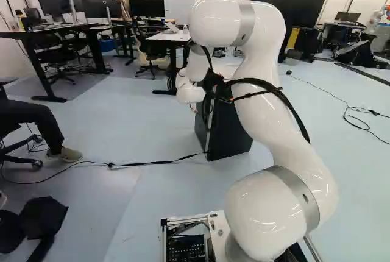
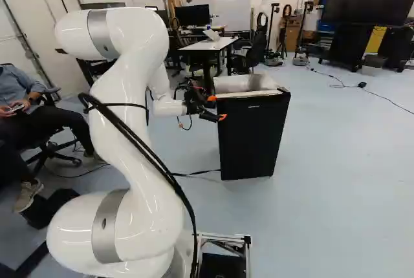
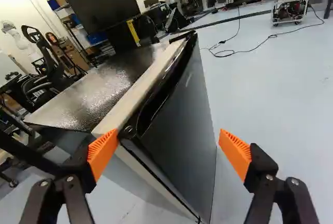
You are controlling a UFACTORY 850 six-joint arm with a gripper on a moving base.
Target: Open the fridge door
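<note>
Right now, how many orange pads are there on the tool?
2: one pad by a top corner of the fridge, the other pad out in front of the door.

Pale floor [image 3: 270, 94] below and ahead of the jaws. On it, well ahead, a thin looping cable [image 3: 229, 53]. Large dark screen [image 3: 106, 2] far ahead, something yellow [image 3: 133, 32] under it. Black floor cable [image 1: 151, 162] lower than the jaws. Beyond the jaws in the right base view: white-topped desk [image 2: 208, 45], black chair [image 2: 256, 52] beside it, monitor [image 2: 193, 15] farther back.
</note>
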